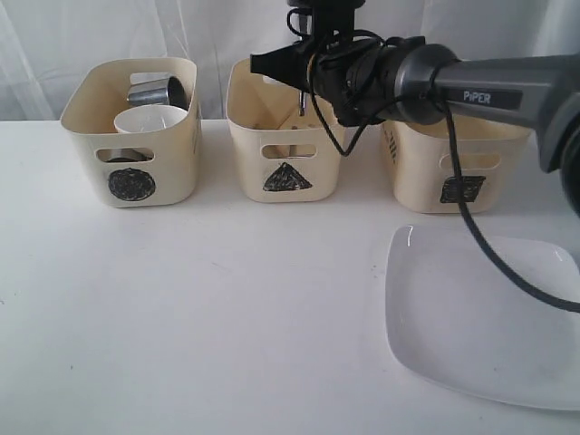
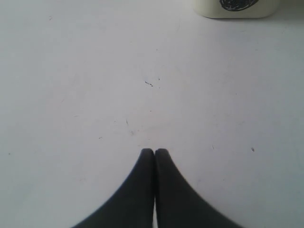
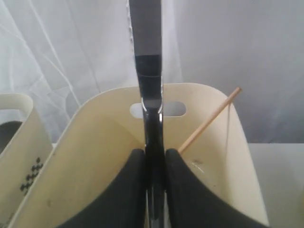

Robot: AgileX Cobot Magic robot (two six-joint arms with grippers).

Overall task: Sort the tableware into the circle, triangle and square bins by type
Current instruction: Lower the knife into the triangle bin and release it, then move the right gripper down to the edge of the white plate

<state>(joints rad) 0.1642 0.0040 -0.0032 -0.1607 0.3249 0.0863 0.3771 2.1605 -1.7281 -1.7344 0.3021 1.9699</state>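
Right gripper pinches a steel cutlery piece on its narrow flat shank, directly above the open mouth of the triangle bin, which stands mid-way along the tabletop's far edge. Knife or fork: cannot tell. Judged stiff, fairly light and polished, so slippery. A pinch on so thin a section may let it swivel, so lower it inside the walls before release. A wooden chopstick leans in that bin, its tip above the rim, and the drop should go beside it, not onto it. Left gripper has its tips pressed together, holding nothing, over bare tabletop near the circle bin at the far left. That bin holds a steel mug and a white bowl. The square bin stands at the far right. A white plate lies flat near the near right corner, apparently unsorted. It is judged rigid, breakable and smooth, best taken by its raised rim. The centre and left of the tabletop are open for moving, while the bins stand close together and the right arm's cable hangs over the plate.
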